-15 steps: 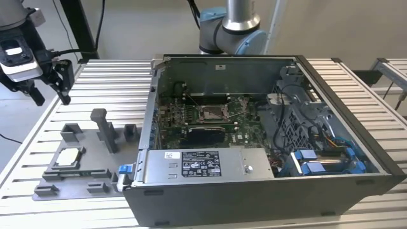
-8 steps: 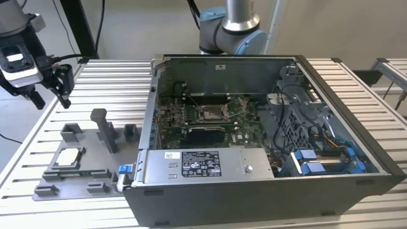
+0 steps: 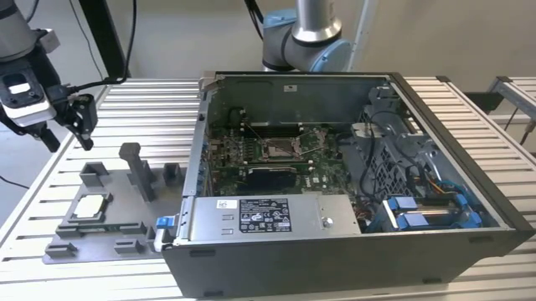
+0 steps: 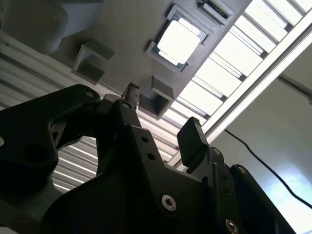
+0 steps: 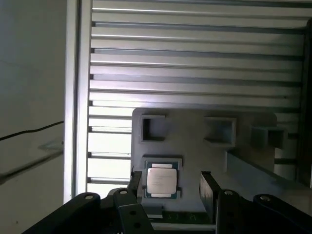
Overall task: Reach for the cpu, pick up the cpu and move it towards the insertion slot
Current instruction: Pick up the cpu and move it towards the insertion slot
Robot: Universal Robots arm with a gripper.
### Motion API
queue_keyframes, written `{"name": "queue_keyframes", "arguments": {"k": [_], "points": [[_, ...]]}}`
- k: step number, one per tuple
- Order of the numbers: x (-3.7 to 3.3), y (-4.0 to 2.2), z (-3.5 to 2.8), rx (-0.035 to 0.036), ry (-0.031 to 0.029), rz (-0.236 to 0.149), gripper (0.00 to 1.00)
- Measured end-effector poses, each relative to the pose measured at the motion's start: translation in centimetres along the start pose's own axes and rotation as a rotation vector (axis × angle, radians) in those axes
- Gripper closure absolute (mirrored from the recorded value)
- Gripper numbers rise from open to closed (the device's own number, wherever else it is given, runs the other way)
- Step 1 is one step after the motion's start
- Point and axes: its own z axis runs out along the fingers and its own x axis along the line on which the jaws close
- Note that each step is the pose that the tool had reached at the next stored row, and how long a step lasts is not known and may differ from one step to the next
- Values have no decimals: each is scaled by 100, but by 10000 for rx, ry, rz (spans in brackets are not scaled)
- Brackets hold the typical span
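Grey plastic fixture plate point(image 3: 122, 216) on the slatted metal table point(image 3: 134, 100), at the exterior view's left. The cpu point(image 3: 90, 205) lies flat in a shallow square pocket of that plate, silvery face up and untouched.

The gripper point(image 3: 67, 128) hangs in the air above the far end of the plate, well apart from the cpu. Fingers point(image 5: 207, 190) spread wide, nothing between them. In the first wrist view the cpu point(image 5: 161, 181) sits between the two finger tips as seen from above, a little nearer one of them. In the second wrist view the cpu point(image 4: 178, 41) is off ahead of the gripper point(image 4: 161, 114), with raised fixture blocks point(image 4: 158, 100) in between.

The insertion slot point(image 3: 282, 148) is inside the open computer case point(image 3: 335, 263) on the green circuit board point(image 3: 222, 169), well apart from the plate. Task barely begun, by my reading: approach only, no grasp.

Risks, as judged:
- Chip is thin and sunk in its pocket, so little edge stands proud. A finger could land on the pocket wall or on the chip face and miss the sides.
- Off-centre line-up could make one finger touch first and push or tip the chip.
- Upright blocks near the pocket could catch a finger on a slanted descent.
- A thin-edge hold may slip or tilt in transit, and the case wall stands between plate and slot.
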Motion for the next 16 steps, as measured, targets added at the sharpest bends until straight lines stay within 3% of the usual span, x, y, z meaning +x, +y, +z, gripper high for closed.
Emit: {"name": "queue_keyframes", "arguments": {"k": [16], "points": [[32, -140, 233, -11, -13, 18, 0]]}}
